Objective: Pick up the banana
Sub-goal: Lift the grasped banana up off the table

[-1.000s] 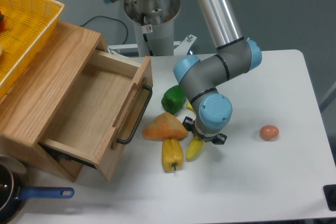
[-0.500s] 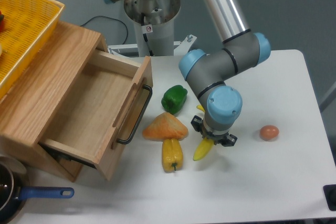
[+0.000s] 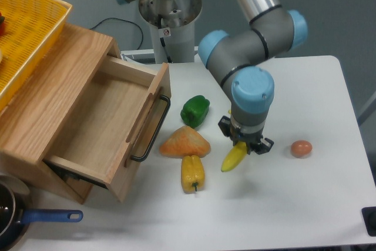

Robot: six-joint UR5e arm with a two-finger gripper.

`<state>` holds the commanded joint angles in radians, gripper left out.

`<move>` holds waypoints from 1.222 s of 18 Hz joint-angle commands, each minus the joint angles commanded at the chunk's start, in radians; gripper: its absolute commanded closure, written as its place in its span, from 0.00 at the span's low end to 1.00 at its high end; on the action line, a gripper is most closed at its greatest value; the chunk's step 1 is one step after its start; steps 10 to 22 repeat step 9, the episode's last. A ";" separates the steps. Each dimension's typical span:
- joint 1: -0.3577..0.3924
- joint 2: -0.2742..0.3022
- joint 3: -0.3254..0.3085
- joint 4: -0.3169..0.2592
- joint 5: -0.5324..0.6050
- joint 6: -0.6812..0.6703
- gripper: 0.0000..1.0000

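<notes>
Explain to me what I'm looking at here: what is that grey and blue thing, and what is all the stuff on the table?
The grey and blue thing is a robot arm made of jointed tubes, bolted to a post behind the white table. One fixed camera looks down on it from the front. At the arm's tip is a gripper, a two-fingered claw, and it is shut on the banana, a yellow toy whose lower end hangs out below the claw. To the left of it lie other toy foods: a yellow pepper, an orange wedge and a green pepper. To the right sits a small brown egg. On the left stands a wooden box with an open drawer, which looks empty, a yellow basket on top of it, and a pan with a blue handle at the bottom corner.
</notes>
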<state>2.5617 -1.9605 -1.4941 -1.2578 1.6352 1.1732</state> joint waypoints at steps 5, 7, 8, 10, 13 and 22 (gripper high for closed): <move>0.005 0.028 0.000 -0.014 -0.003 0.014 0.74; 0.012 0.038 -0.003 -0.015 -0.011 0.014 0.74; 0.018 0.041 -0.009 -0.015 -0.011 0.014 0.74; 0.021 0.041 -0.011 -0.017 -0.011 0.014 0.74; 0.021 0.041 -0.011 -0.017 -0.011 0.014 0.74; 0.021 0.041 -0.011 -0.017 -0.011 0.014 0.74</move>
